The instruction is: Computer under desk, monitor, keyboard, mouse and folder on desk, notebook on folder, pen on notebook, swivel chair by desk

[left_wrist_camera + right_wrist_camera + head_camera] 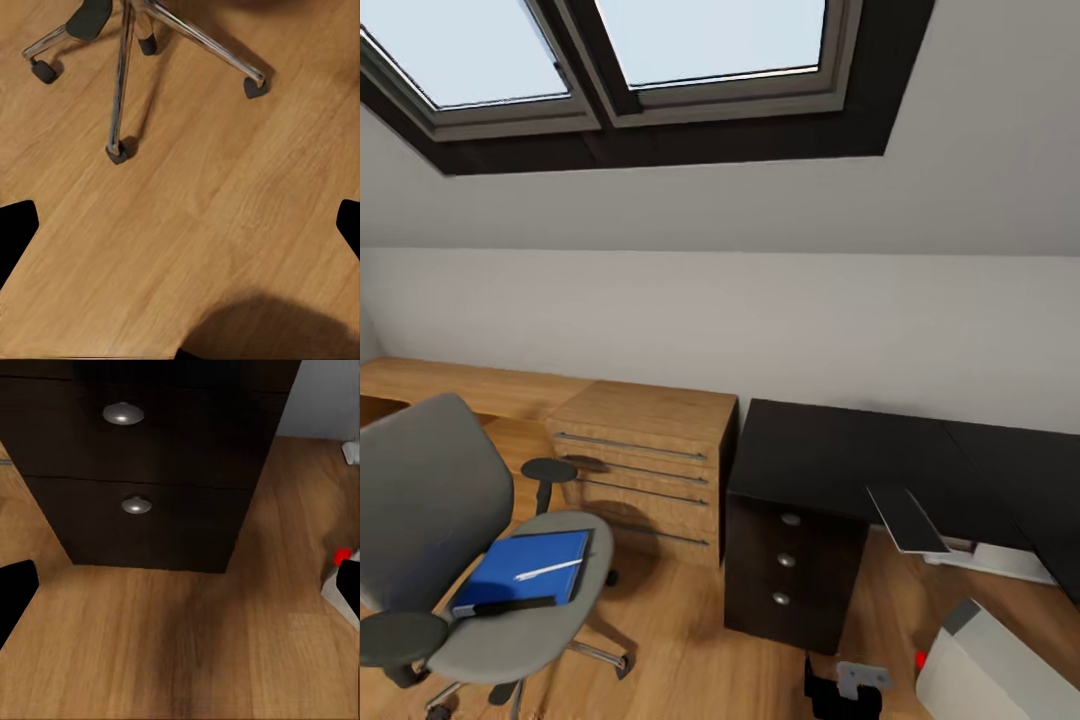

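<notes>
Swivel chair (460,560) on floor (680,620), left of desk (840,455). Folder (525,568) on chair seat, pen (547,570) atop folder. Low cabinet (645,465) between chair and desk, against wall. Keyboard (906,518) overhanging desk front edge, tilted. Monitor (990,560) on floor under desk, lying flat. Computer (1000,665) on floor, before desk, right of drawers (788,560).

blue folder (523,570) flat on swivel chair (430,520) seat | keyboard overhanging desk (840,455) front edge

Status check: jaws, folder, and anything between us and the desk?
Both jaws open, holding nothing. Folder flat on the swivel chair seat, white pen on top. Keyboard overhanging desk front edge ahead. Computer on the floor beside its drawers.
</notes>
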